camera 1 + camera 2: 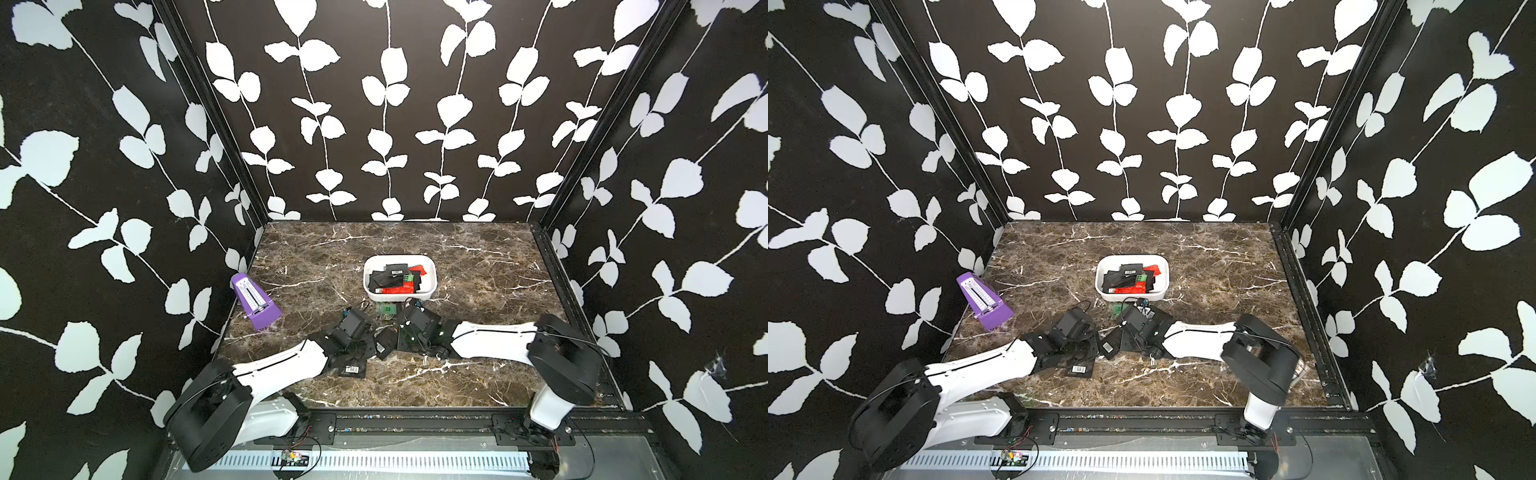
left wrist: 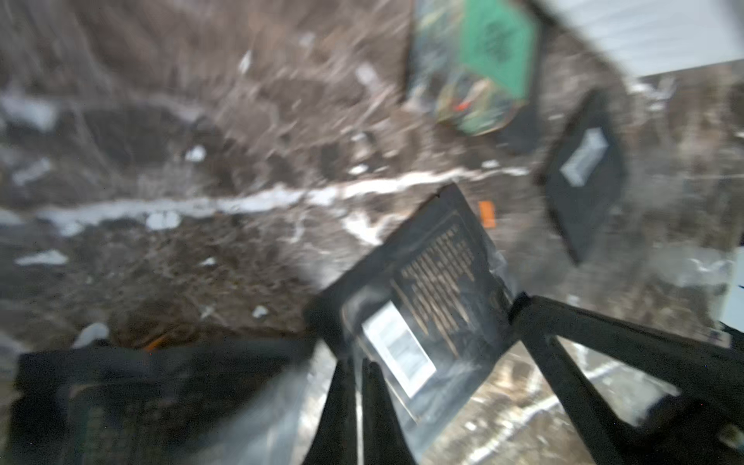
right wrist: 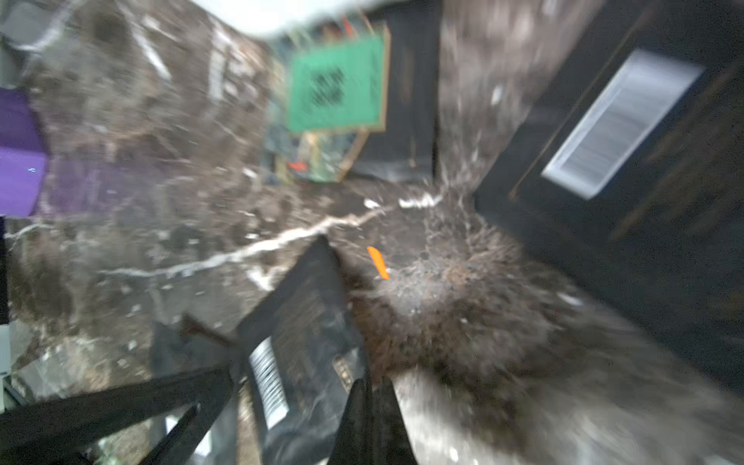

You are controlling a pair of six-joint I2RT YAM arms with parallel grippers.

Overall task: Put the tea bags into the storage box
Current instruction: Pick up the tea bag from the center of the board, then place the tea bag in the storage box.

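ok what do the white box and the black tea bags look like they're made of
storage box: likely moulded plastic, smooth semi-gloss white, rounded corners. black tea bag: probably foil or plastic film, glossy, with crinkled highlights; blur leaves it open.

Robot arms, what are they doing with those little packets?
They are putting flat foil tea bags into the white plastic storage box, which already holds black, red and green ones. The right gripper is shut on the edge of one black barcode-labelled tea bag in front of it; the left gripper sits at the same bag, its grip too blurred to tell. A green tea bag lies nearby.
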